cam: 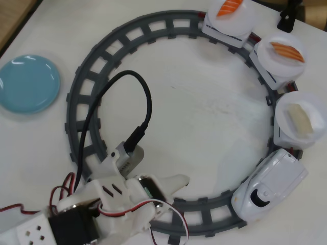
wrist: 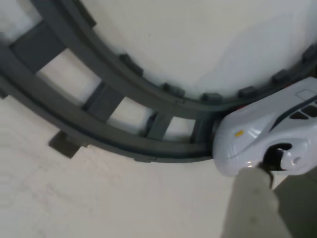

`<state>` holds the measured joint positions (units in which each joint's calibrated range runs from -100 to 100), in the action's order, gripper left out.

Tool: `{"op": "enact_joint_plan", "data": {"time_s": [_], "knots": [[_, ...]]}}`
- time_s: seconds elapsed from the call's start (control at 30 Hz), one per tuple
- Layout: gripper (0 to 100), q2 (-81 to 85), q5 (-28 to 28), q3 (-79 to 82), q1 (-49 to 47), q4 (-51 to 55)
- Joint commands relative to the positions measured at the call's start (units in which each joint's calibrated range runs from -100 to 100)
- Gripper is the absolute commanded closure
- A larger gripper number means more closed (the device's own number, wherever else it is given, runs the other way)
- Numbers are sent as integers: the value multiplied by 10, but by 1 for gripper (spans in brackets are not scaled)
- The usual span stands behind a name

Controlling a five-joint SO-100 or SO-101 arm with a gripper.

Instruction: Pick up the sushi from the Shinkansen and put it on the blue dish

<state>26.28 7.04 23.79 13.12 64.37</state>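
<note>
1. Grey plastic ring of toy track (cam: pixel 127 30) lies on the white desk (cam: pixel 204 107) and carries the white bullet-nosed Shinkansen train (cam: pixel 269 185), which sits on the curve near the desk's lower right corner in the overhead view, nose pointing down-left along the rails.
2. Behind the nose ride three cars topped with round white plates (cam: pixel 230 23), so each piece travels raised above the rails and open to a reach from above.
3. Nearest the nose lies the sushi, a small pale cream rectangular block (cam: pixel 299 120), on its plate close to the desk's right edge; the striped orange-and-pale piece (cam: pixel 287 51) and the solid orange piece (cam: pixel 229 7) ride behind it.
4. At the desk's left edge, outside the ring, rests the round glossy light-blue dish (cam: pixel 28 84), bare and well apart from the train, so the carry must cross the whole ring.
5. Low at the desk's bottom edge hangs the white claw (cam: pixel 173 182), over the lower rails; its fingers look close together, but I cannot tell for sure, and it holds nothing.
6. Inside the ring the desk is bare save for a black cable (cam: pixel 145 97), which gives open room for travel.
7. In the wrist view the train nose (wrist: pixel 262 139) is just beside a pale claw finger (wrist: pixel 255 203).
</note>
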Motion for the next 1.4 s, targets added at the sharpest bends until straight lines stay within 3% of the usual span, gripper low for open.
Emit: {"op": "enact_joint_plan", "data": {"time_s": [0.0,0.9,1.1,1.37], "knots": [[78,-1,8,-34,8,17],[77,-3,72,-77,49,31],[77,-3,126,-75,54,31],[77,-3,261,-72,81,24]]}}
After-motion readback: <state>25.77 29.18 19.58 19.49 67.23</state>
